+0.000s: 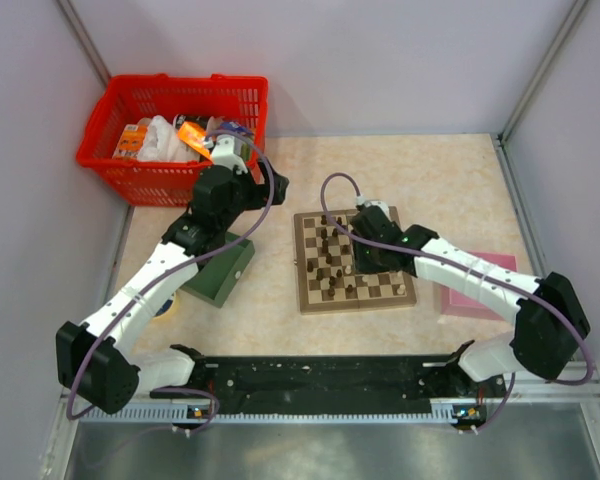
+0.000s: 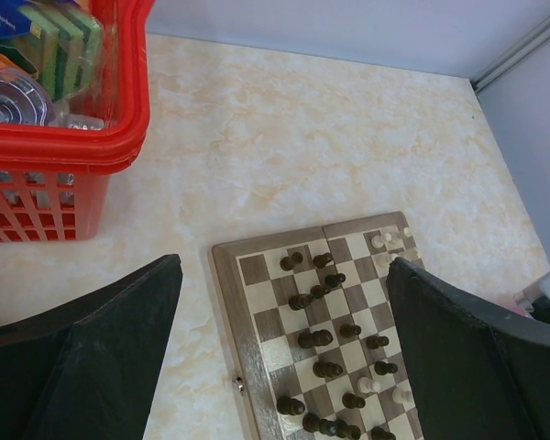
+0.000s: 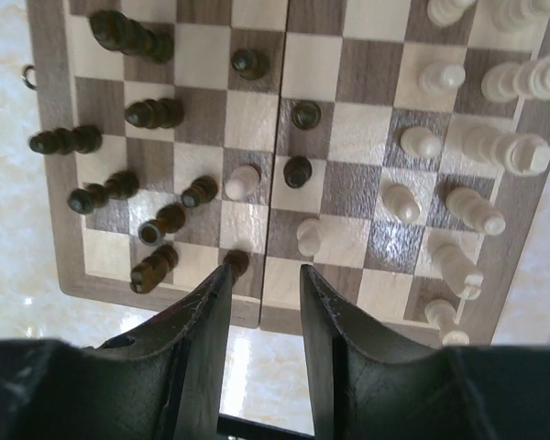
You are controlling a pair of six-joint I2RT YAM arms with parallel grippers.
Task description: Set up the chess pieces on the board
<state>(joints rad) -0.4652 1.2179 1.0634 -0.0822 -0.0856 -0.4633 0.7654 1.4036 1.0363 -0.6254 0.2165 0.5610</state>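
Observation:
The board (image 1: 307, 262) lies mid-table with dark brown pieces (image 1: 332, 262) on its left half and cream pieces, mostly hidden under my right arm. My right gripper (image 1: 365, 248) hovers over the board. In the right wrist view it (image 3: 264, 273) is slightly open and empty above the board's edge (image 3: 50, 183), with a dark piece (image 3: 236, 263) just beside its left fingertip (image 3: 222, 275). Cream pieces (image 3: 422, 142) stand to the right. My left gripper (image 1: 276, 185) is wide open and empty, raised left of the board (image 2: 227, 302); it (image 2: 284, 264) looks down on dark pieces (image 2: 316, 337).
A red basket (image 1: 170, 125) of packaged items stands at the back left. A dark green tray (image 1: 220, 270) lies left of the board under my left arm. A pink box (image 1: 453, 299) lies right of the board. Walls close in on both sides.

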